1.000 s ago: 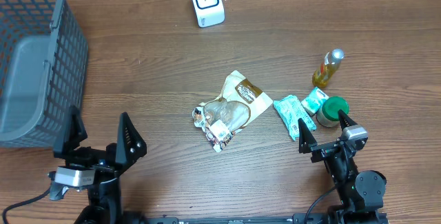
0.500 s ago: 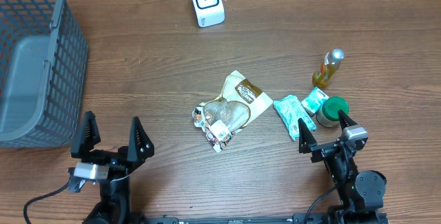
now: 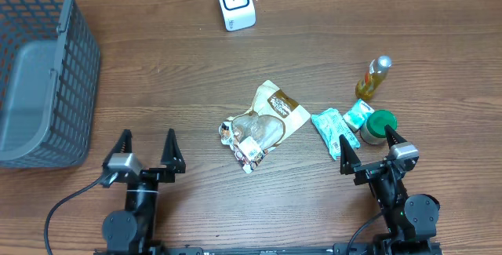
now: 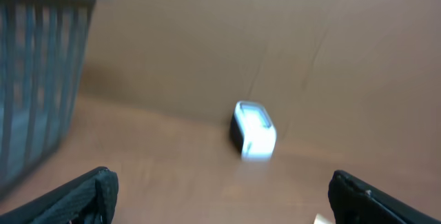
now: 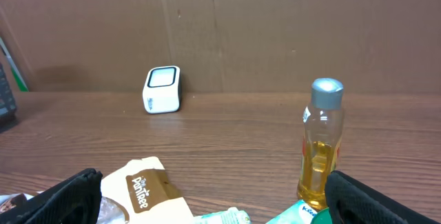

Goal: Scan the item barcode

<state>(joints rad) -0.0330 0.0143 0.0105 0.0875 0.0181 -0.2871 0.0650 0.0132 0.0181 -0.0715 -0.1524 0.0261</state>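
Observation:
The white barcode scanner stands at the table's far edge; it also shows blurred in the left wrist view and in the right wrist view. A cream and brown snack bag lies at mid-table, its top flap visible in the right wrist view. My left gripper stands open near the front edge, left of the bag, with nothing between its fingers. My right gripper is open at the front right, just short of a green-lidded jar.
A grey mesh basket fills the far left. Right of the bag lie two teal packets and an upright bottle of yellow liquid. A brown cardboard wall runs behind the table.
My left arm has shifted right along the front edge and turned to face straight ahead, still open. The right arm and the items have not moved.

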